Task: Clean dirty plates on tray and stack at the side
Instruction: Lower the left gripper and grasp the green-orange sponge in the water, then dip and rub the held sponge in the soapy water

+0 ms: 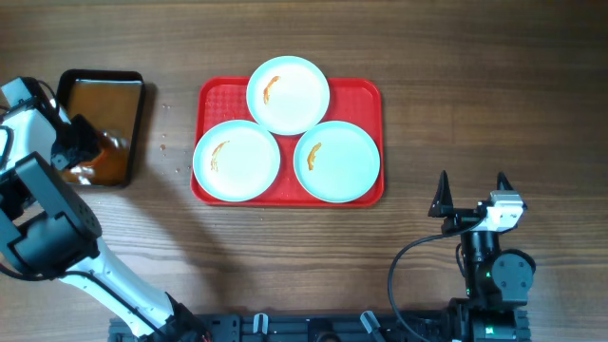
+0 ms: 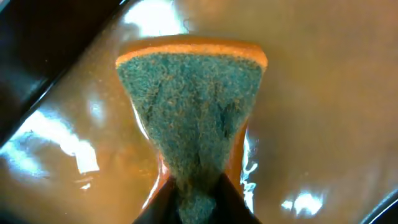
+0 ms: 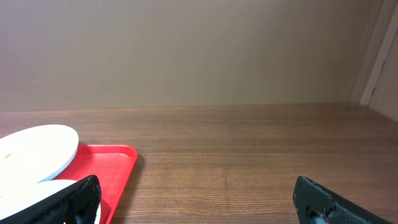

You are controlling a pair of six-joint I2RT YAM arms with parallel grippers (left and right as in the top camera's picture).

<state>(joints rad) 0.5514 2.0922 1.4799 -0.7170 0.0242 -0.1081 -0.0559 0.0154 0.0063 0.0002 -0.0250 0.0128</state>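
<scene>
Sponge [image 2: 189, 118] clenched in my left claw [image 2: 194, 202], probably dipping in pan [image 1: 141, 114] water. Plates [image 1: 237, 160] on tray [image 1: 214, 100] lie rightward, front-left nearest me. Right claw [image 1: 472, 180] spread, idle.

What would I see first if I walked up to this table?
The big red tray in the middle of the table jumps out, holding three white plates, each with a small orange smear. Off to the left, the left hand pinches a green-and-orange sponge over a black pan of brown water.
</scene>
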